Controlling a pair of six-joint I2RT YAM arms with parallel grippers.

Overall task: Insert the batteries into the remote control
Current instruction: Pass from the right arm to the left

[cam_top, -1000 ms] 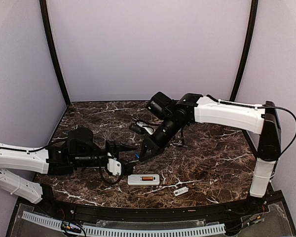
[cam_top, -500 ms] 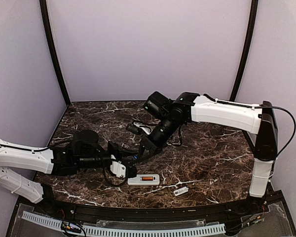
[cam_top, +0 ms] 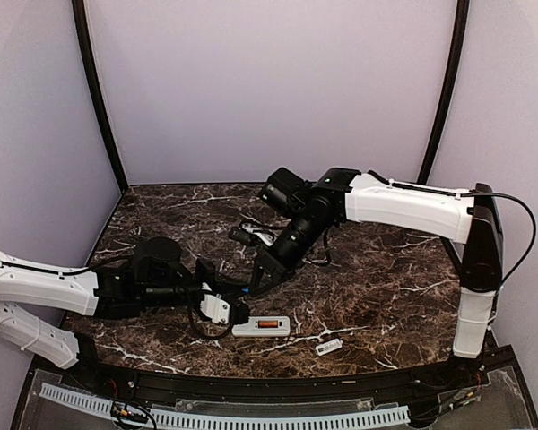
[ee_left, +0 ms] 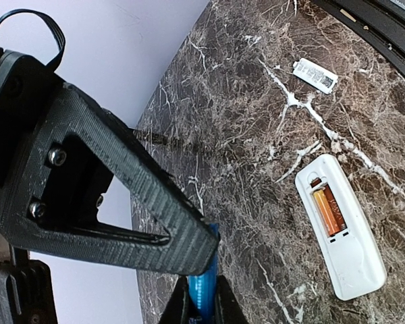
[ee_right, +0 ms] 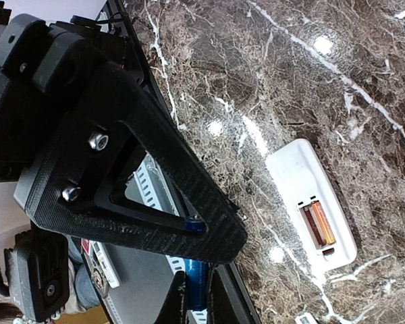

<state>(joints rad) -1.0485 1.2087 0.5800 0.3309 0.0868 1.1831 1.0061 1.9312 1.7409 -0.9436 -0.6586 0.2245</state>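
Observation:
The white remote control [cam_top: 249, 327] lies face down near the front edge, its battery bay open. It also shows in the left wrist view [ee_left: 354, 260] and the right wrist view [ee_right: 300, 172]. The orange battery [cam_top: 267, 323] lies in the bay [ee_left: 326, 210] [ee_right: 322, 223]. Both grippers meet just above and left of the remote. My left gripper [cam_top: 237, 288] [ee_left: 202, 305] and my right gripper [cam_top: 255, 281] [ee_right: 199, 305] are each shut on the blue battery [ee_left: 204, 287] [ee_right: 201, 280], held off the table. Each wrist view also shows the other gripper's large black finger across it.
A small loose white piece [cam_top: 329, 346] [ee_left: 315, 74] lies right of the remote near the front edge. A black rail [cam_top: 278, 387] and a white slotted strip [cam_top: 251, 418] run along the front. Lilac walls close in the marble table [cam_top: 386, 296].
My left gripper has closed on the blue battery in my right gripper. My right gripper has shifted slightly left. The remote has not moved.

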